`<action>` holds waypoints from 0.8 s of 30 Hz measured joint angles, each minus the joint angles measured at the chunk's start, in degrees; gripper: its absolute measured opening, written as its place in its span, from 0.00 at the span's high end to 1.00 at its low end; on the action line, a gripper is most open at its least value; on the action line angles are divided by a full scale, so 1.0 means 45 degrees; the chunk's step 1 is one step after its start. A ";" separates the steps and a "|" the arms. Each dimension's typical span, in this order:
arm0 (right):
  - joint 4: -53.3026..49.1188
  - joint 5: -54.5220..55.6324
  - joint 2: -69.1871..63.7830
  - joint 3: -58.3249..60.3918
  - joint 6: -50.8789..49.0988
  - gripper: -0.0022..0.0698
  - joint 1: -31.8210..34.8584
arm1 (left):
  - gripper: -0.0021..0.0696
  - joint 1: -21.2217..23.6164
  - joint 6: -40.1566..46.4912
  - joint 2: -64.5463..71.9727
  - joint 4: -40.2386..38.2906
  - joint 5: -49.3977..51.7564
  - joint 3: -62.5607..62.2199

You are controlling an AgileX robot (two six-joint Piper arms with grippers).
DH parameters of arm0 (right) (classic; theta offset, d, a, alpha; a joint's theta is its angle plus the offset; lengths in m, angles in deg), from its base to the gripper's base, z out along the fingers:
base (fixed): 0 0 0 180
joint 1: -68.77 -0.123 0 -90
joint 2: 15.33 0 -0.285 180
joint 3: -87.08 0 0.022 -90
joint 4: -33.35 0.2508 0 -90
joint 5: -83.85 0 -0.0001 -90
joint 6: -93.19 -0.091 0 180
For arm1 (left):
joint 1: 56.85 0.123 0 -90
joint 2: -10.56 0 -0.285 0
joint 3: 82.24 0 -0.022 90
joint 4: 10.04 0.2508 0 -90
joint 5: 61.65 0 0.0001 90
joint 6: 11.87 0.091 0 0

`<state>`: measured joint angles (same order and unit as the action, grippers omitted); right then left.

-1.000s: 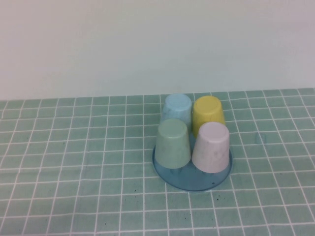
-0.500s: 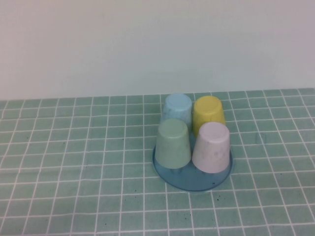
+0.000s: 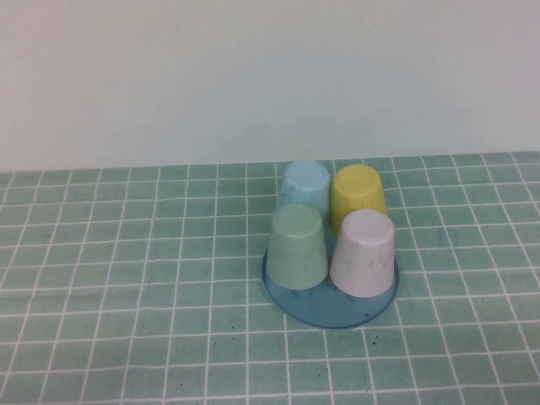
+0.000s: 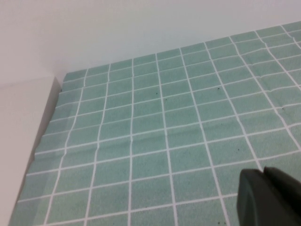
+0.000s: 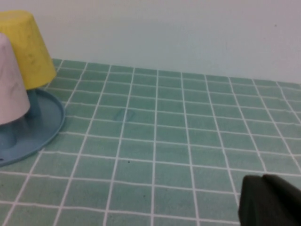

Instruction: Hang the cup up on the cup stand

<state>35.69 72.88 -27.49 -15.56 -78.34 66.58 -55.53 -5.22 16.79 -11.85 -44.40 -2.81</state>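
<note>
1. Sitting upside down on the cup stand point(image 3: 331, 310), four cups fill its pegs above the green tiled table point(image 3: 126, 287).
2. The pale green cup point(image 3: 297, 246) takes the stand's near-left peg, with the light blue cup point(image 3: 304, 187) behind it.
3. The yellow cup point(image 3: 357, 195) takes the far-right peg.
4. The pink cup point(image 3: 363, 252) hangs mouth down on the near-right peg, touching nothing but the stand, just beside the green and yellow cups.
5. The left gripper point(image 4: 270, 197) appears only as a dark corner in its wrist view, over bare tiles well away from the stand; its fingers are shut on nothing.
6. The right gripper point(image 5: 268, 201) hovers low over tiles to the stand's right, the stand's rim point(image 5: 44, 134) in its view; its fingers are shut on nothing too.
</note>
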 joint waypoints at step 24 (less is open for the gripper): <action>0.0249 -0.2186 0.1090 0.0287 -0.0530 0.97 0.0010 | 0.97 0.0000 0.0000 0.0000 0.0000 0.0000 0.0000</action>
<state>36.81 63.04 -22.59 -14.26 -80.72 66.63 -55.53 -5.22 16.79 -11.85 -44.40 -2.81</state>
